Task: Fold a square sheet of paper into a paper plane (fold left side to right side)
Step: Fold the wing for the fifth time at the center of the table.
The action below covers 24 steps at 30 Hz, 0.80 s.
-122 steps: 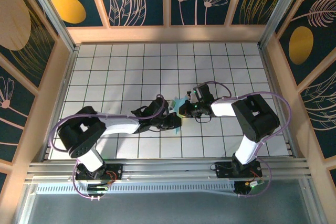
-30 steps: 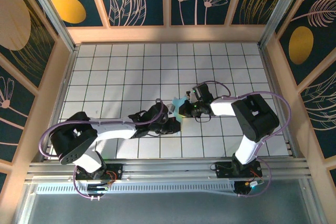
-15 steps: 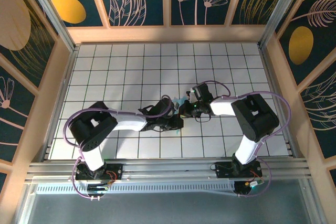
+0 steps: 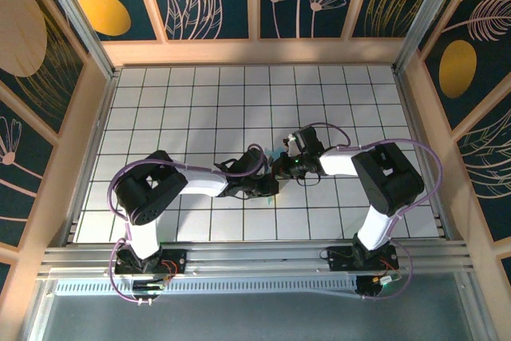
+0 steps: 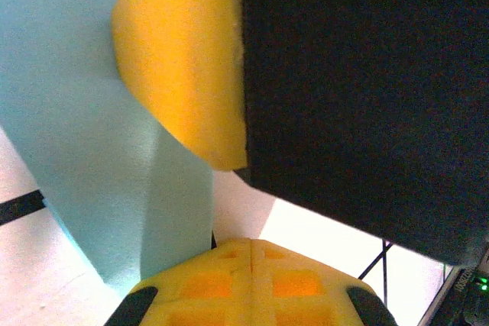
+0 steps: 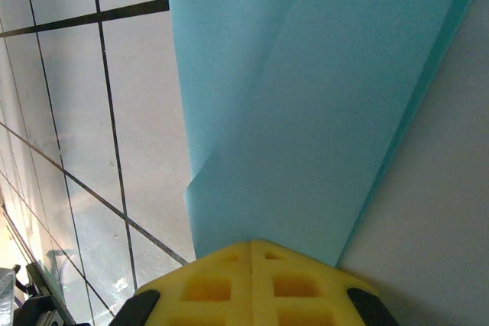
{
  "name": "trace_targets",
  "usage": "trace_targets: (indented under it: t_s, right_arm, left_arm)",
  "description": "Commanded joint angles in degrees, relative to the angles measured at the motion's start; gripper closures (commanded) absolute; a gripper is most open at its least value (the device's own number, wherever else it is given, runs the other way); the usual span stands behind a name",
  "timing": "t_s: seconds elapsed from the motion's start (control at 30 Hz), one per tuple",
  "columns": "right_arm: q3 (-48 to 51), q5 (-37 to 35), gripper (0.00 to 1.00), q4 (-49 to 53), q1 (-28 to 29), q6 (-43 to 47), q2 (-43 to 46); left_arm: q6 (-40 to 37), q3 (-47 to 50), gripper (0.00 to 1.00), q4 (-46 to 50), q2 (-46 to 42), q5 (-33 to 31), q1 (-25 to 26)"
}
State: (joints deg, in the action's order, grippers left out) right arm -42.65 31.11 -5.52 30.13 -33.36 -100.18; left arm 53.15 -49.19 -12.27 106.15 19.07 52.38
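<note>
Light-blue paper sheet (image 6: 306, 97) lies flat on the gridded tabletop (image 4: 200, 109), a little right of the middle and nearer the near edge than the far one. From above I see almost none of it, because both arms meet over it. The left gripper (image 4: 268, 187) reaches in from the left side and the right gripper (image 4: 280, 167) from the right, their tips just beside each other.

On my right wrist feed the yellow fingers (image 6: 206, 288) are drawn together, pads meeting at a centre seam, and the paper runs under their tip in two overlapping layers. On my left wrist feed the fingers (image 5: 206, 284) are likewise closed at the seam, resting at the paper's edge. I cannot tell whether either pair pinches the paper.
</note>
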Motion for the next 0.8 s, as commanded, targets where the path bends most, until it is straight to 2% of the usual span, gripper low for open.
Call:
trace_targets:
  t_s: [0.0,0.43,0.77]
  right_arm:
    - [1.5,-8.1,1.0,8.2,0.9,1.6,-4.3]
    - [1.0,-8.3,1.0,8.5,0.9,1.7,-4.8]
    - [0.8,-8.4,1.0,8.9,0.9,1.7,-5.0]
  left_arm:
    - [-1.8,-0.3,1.0,3.4,0.6,-0.7,-0.3]
    - [-2.8,5.7,1.0,1.8,-2.3,1.2,-0.1]
    - [-4.6,7.1,1.0,3.1,-3.5,1.7,1.8]
